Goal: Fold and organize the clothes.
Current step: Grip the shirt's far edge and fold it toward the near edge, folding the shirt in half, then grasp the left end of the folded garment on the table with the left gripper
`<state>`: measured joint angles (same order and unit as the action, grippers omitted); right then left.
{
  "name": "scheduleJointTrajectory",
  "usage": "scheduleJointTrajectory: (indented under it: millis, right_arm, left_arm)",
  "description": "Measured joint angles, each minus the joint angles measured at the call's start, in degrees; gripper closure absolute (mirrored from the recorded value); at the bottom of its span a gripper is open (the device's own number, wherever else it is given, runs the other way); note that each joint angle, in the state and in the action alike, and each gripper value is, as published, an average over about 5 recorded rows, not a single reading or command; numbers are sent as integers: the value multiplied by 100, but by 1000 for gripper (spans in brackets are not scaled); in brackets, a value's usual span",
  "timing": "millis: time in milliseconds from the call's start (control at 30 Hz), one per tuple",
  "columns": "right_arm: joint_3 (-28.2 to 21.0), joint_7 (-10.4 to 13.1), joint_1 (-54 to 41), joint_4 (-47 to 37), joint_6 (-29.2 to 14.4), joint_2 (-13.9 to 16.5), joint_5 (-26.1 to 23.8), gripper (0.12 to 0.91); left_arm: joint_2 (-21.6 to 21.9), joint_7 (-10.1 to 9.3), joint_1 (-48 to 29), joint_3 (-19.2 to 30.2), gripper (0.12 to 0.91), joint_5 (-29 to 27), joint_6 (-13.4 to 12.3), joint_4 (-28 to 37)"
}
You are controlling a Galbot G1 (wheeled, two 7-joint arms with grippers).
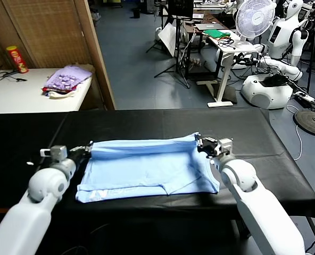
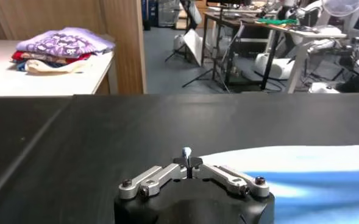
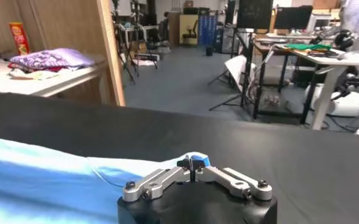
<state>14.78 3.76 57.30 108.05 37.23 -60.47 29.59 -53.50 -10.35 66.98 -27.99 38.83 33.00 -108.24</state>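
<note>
Arms are stretched low over the black table [image 1: 147, 122]; left gripper [image 2: 187, 159] and right gripper [image 3: 194, 163] jaws are pinched on the T-shirt [image 1: 147, 170] corners, seen in head and wrist views.

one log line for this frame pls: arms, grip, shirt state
left gripper: shut on T-shirt, far left corner | right gripper: shut on T-shirt, far right corner | T-shirt: partly folded on black table

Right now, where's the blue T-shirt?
In the head view the blue T-shirt lies mid-way across the black table, its far edge pinched at both ends between the left gripper and right gripper.
</note>
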Motion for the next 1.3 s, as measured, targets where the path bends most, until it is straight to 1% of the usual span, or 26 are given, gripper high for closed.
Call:
scheduleJointTrajectory:
  millis: [133, 267, 333, 367, 433, 467, 500, 567, 600, 667, 700, 733, 800, 833, 900, 933, 1200, 1233, 1300]
  right_arm:
    - [70, -16, 394, 286, 230, 33, -193, 903]
    - [91, -13, 668, 406, 321, 13, -276, 902]
    - [112, -2, 754, 458, 333, 3, -272, 875]
    - [132, 2, 786, 489, 324, 2, -267, 845]
    - [189, 1, 831, 550, 274, 7, -251, 752]
    - [226, -2, 844, 580, 242, 12, -230, 702]
    - [267, -4, 851, 606, 207, 18, -205, 635]
    - [361, 18, 843, 637, 126, 25, -154, 534]
    - [404, 45, 828, 639, 77, 21, -140, 467]
    - [465, 132, 771, 603, -31, -12, -154, 370]
    - [476, 179, 727, 558, -93, -42, -191, 318]
    - [474, 221, 672, 496, -155, -80, -239, 283]
    - [449, 281, 546, 331, -260, -167, -348, 242]
    - [428, 296, 478, 233, -306, -214, -404, 234]
    - [378, 309, 342, 15, -374, -307, -486, 229]
    - [349, 307, 275, -99, -399, -355, -517, 228]
    - [191, 307, -102, -893, -454, -694, -563, 234]
    - [186, 308, -122, -964, -457, -732, -558, 252]
    - [182, 310, -141, -1081, -471, -803, -550, 320]
  left_arm:
    - [12, 22, 454, -143, 902, -140, -28, -181]
    - [-9, 31, 821, -215, 902, -283, -19, -313]
    - [-36, 42, 970, -233, 902, -399, 3, -375]
    - [-52, 51, 1036, -241, 902, -458, 12, -407]
    - [-82, 65, 1148, -264, 895, -546, 20, -473]
    - [-92, 70, 1194, -279, 876, -569, 23, -507]
    - [-99, 71, 1234, -299, 840, -574, 27, -543]
    - [-103, 71, 1284, -344, 755, -555, 35, -616]
    - [-103, 71, 1294, -367, 689, -536, 38, -645]
    - [-113, 71, 1281, -406, 588, -479, 34, -673]
    - [-125, 70, 1257, -417, 521, -450, 22, -664]
    - [-144, 67, 1220, -418, 470, -412, 5, -640]
    - [-203, 53, 1105, -389, 361, -309, -32, -545]
    - [-236, 44, 1030, -366, 318, -249, -50, -478]
    - [-308, 31, 854, -305, 259, -126, -70, -324]
    - [-345, 29, 761, -271, 245, -83, -73, -243]
    - [-679, 34, 151, -20, 232, 25, -81, 370]
    - [-707, 35, 104, -13, 232, 60, -79, 437]
    - [-751, 33, 35, -12, 232, 170, -73, 547]
